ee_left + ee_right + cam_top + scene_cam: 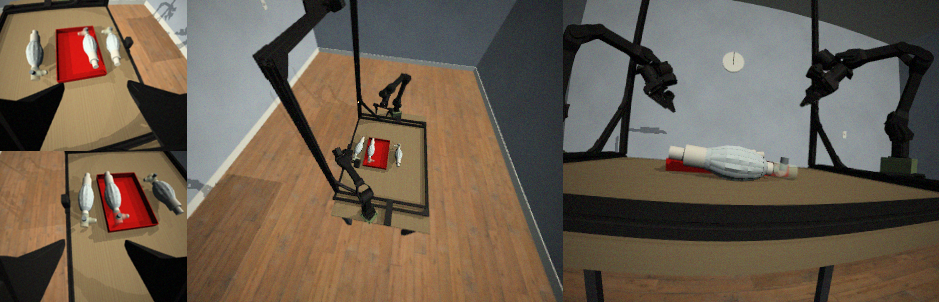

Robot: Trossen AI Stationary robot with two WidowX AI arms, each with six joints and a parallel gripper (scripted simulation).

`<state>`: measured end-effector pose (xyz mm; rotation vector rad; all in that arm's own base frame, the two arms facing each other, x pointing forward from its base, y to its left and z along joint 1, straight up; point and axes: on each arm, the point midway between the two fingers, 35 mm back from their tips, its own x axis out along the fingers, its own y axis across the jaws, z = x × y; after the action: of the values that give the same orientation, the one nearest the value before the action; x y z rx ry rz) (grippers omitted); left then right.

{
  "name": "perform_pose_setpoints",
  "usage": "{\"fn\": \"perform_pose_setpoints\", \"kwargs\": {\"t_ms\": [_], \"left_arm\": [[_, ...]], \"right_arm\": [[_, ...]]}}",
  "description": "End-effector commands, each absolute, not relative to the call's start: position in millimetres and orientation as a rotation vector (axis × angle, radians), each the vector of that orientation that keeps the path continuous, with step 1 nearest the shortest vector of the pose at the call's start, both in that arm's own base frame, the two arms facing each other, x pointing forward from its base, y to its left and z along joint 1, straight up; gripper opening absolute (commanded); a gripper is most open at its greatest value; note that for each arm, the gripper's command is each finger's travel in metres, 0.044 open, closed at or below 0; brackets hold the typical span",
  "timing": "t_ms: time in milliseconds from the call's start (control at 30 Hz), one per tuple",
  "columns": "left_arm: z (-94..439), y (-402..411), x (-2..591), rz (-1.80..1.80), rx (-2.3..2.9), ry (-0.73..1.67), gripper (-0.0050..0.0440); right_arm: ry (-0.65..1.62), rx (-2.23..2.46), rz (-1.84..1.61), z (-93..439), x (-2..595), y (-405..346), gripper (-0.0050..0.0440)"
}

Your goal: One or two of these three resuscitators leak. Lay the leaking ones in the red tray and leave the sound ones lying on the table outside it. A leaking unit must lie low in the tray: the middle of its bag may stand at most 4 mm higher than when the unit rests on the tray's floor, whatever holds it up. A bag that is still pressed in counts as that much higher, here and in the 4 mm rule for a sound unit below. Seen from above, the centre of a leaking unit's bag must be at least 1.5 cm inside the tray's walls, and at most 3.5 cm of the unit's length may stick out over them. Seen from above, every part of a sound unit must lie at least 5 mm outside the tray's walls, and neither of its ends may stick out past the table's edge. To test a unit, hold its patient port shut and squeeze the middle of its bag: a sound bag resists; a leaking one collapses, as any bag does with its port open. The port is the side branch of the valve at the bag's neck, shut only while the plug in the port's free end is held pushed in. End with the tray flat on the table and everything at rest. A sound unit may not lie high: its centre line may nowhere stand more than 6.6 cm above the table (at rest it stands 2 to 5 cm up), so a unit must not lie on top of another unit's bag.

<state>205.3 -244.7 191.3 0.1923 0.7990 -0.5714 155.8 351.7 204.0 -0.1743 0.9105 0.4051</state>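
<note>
One resuscitator [371, 150] [89, 46] [112, 198] lies in the red tray [383, 157] [670, 165] [67, 50] [134, 201], close along one long wall. A second resuscitator [359, 147] [112, 43] [86, 197] lies on the table between that wall and the table's edge, with a narrow gap to the tray. A third resuscitator [399, 154] [735, 162] [34, 53] [163, 192] lies beyond the tray's other long side. My left gripper [803, 105] [95, 84] is open, empty and raised above the table. My right gripper [673, 110] [95, 242] is also open, empty and raised.
A small black block [128, 42] [65, 201] sits at the table's edge beside the second resuscitator. A black frame borders the table top [407, 185], and tall black posts [815, 85] rise from it.
</note>
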Motion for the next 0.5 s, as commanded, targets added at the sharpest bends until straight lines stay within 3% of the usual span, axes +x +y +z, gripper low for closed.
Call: {"fn": "perform_pose_setpoints", "kwargs": {"t_ms": [0, 233, 467], "left_arm": [[173.4, -204.5, 179.4, -0.574, 0.174, 0.774, 0.0440], [166.6, -195.5, 173.5, -0.575, 0.171, 0.771, 0.0440], [181.9, -283.1, 186.7, -0.566, 0.202, 0.833, 0.0440]], "right_arm": [[0.909, -0.172, 0.405, 204.2, 156.0, 351.7, 0.0440], [0.909, -0.172, 0.405, 204.2, 156.0, 351.7, 0.0440], [0.908, -0.175, 0.404, 203.8, 156.1, 351.7, 0.0440]]}}
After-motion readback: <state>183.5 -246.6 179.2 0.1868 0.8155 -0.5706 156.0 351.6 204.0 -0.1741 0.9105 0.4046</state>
